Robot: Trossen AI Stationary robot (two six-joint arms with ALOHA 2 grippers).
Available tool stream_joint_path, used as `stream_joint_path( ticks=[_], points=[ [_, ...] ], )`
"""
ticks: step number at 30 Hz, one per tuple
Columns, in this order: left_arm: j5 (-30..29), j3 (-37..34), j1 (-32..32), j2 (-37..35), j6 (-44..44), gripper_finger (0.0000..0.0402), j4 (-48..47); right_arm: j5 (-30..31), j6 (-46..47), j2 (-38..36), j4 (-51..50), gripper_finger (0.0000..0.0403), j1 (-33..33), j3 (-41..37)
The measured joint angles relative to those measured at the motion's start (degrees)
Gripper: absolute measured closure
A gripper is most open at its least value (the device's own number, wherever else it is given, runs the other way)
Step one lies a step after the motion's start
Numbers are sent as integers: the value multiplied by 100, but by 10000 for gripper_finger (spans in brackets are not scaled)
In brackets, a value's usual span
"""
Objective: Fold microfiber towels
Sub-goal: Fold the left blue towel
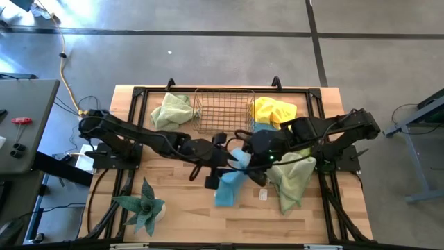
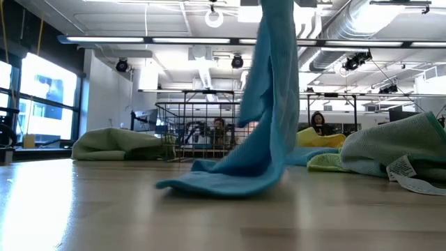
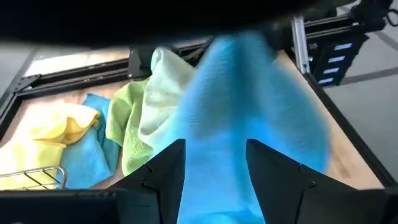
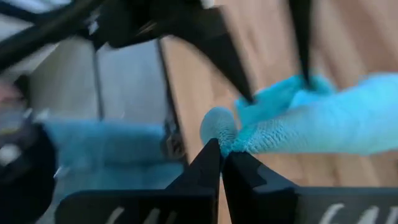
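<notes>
High view: bare wire basket (image 1: 223, 110).

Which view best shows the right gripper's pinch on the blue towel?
Right wrist view: the right gripper is shut on the blue towel at its corner. High view shows only arms crowding over it. Low view shows it hanging, its end on the table. Left wrist view shows cloth between open fingers.

Showing plain sky-blue on the hanging soft microfiber towel (image 2: 268, 104); glowing bright yellow on the crumpled cloth (image 1: 272, 110); gleaming copper on the wire-grid basket (image 1: 223, 111).
</notes>
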Motion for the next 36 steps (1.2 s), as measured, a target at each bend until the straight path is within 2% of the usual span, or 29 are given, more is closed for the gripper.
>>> stream_joint_path(
  ticks=[3, 7, 11, 15, 20, 28, 36],
  points=[
    [-6, 0, -9, 89, -3, 243, 365, -398, -100, 0, -206, 403, 0, 0],
    [81, 0, -9, 138, 7, 243, 840, -432, -83, 0, -564, 403, -13, 2],
    [78, 0, -11, 139, -18, 243, 1113, -223, -66, 0, -634, 403, -15, 2],
    [33, 0, -11, 138, -104, 243, 1227, 239, 233, 0, -551, 403, -15, 2],
    [-629, 0, -12, 138, -91, 243, 1211, 306, 351, 2, -237, 403, -17, 2],
    [-881, 0, -9, 137, -103, 243, 1170, 636, 646, 3, 17, 403, -52, 2],
    [-2065, 0, -9, 137, -100, 243, 587, 620, 662, 4, 206, 403, -54, 2]
  ],
)
